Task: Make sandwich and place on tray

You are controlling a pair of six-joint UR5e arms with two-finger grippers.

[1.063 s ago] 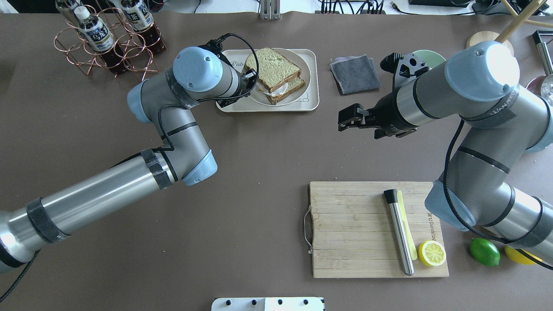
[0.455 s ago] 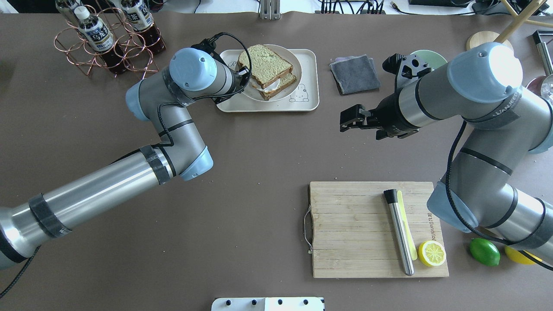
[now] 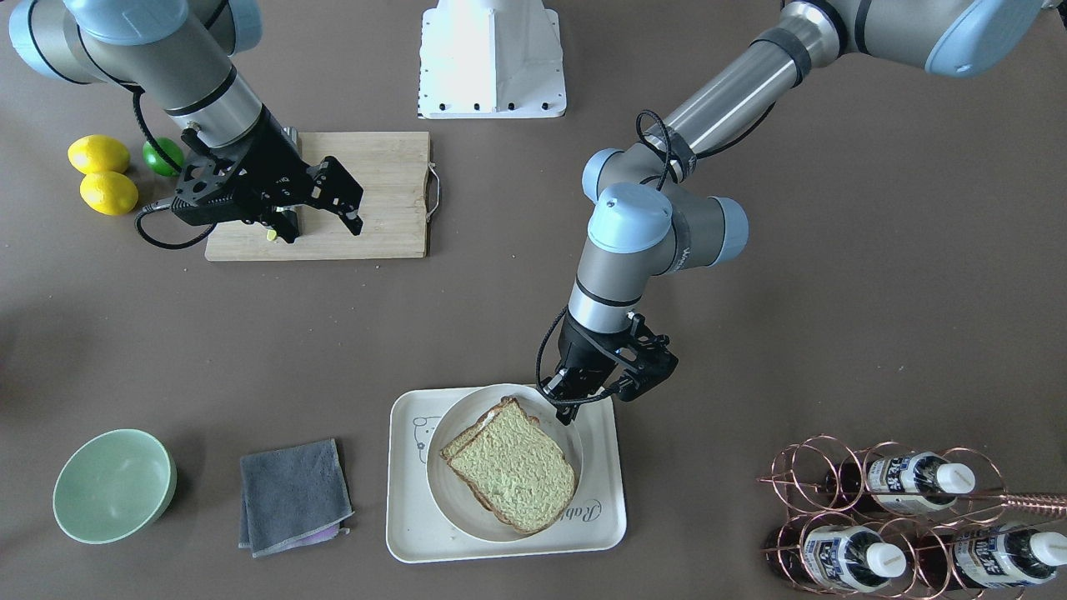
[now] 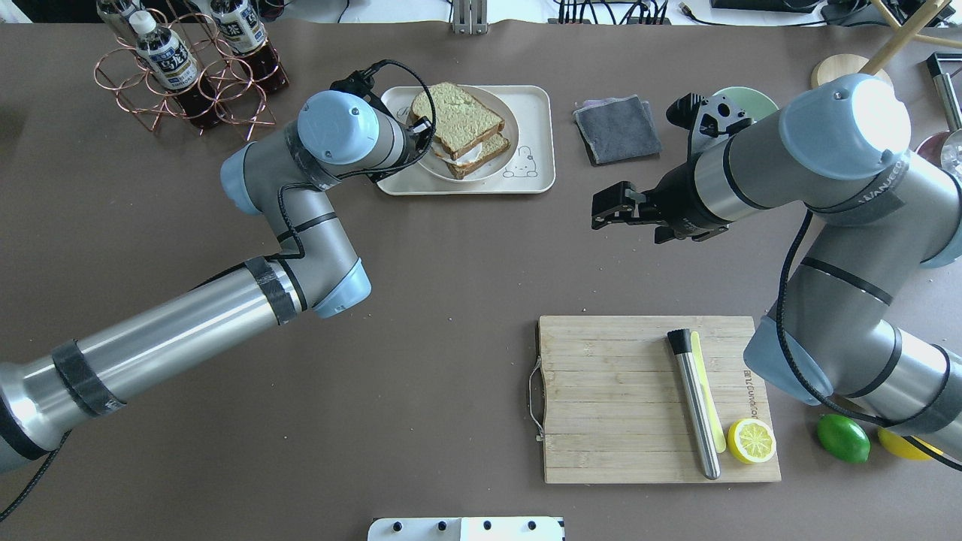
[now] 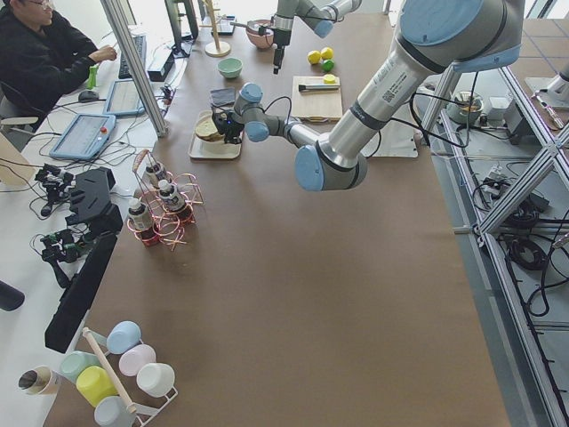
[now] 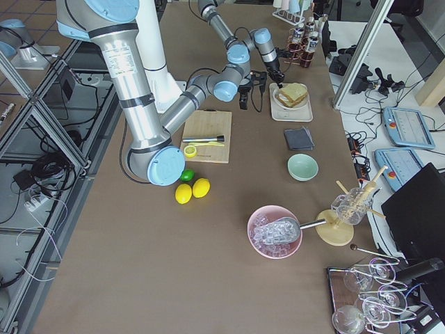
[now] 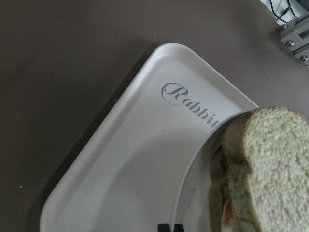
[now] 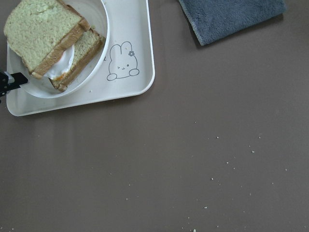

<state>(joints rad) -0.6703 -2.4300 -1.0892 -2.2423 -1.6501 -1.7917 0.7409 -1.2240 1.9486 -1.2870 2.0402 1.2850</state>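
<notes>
The sandwich [image 4: 455, 116], two bread slices with white egg between, lies on a round white plate [image 4: 508, 134] that sits within the cream tray [image 4: 530, 101] at the table's far middle. My left gripper [image 3: 568, 400] is shut on the plate's rim beside the sandwich; its tips show in the left wrist view [image 7: 170, 227], next to the tray's "Rabbit" script [image 7: 193, 99]. My right gripper [image 4: 601, 208] is open and empty, hovering to the right of the tray. The right wrist view shows the sandwich [image 8: 41, 34] and the tray's rabbit drawing [image 8: 123, 63].
A grey cloth [image 4: 616, 128] and a green bowl [image 4: 744, 98] lie right of the tray. A copper bottle rack [image 4: 180, 71] stands to its left. A wooden cutting board [image 4: 616, 398] holds a steel rod [image 4: 695, 406] and a lemon half [image 4: 751, 441].
The plate with the sandwich has come down toward the tray and shifted slightly left, carried by my left gripper. The right arm has hardly moved.
</notes>
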